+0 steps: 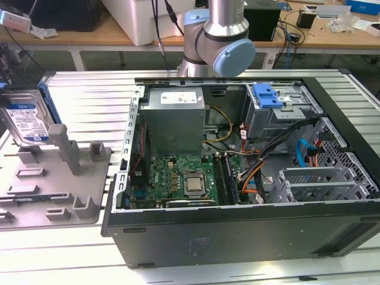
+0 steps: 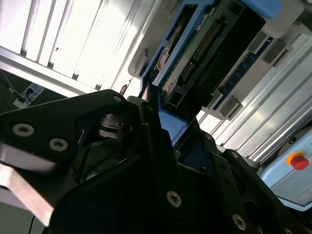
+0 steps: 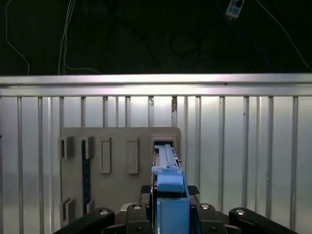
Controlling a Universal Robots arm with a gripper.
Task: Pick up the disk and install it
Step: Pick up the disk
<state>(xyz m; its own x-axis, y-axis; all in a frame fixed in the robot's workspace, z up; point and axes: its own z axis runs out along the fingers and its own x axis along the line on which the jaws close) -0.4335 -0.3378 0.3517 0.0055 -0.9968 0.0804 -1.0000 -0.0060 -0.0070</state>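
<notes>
The disk (image 1: 27, 117), silver with a white-and-blue label and a blue carrier rail, stands tilted over the grey fixture (image 1: 59, 178) at the exterior view's left. In the first wrist view my gripper (image 3: 168, 191) is shut on the disk (image 3: 167, 158), which I see edge-on, its blue rail clamped between the black fingers (image 3: 142, 191) above the fixture (image 3: 117, 156). The second wrist view shows the disk's (image 2: 204, 44) circuit-board underside and blue rail, with my gripper (image 2: 161, 117) clamped on its near end.
An open computer case (image 1: 237, 231) lies on the slatted metal table (image 1: 89, 95), beside the fixture. Inside at the back right sits a metal drive cage (image 1: 279, 119) with a blue latch bracket (image 1: 267, 95). The arm's base and shoulder rise behind the case.
</notes>
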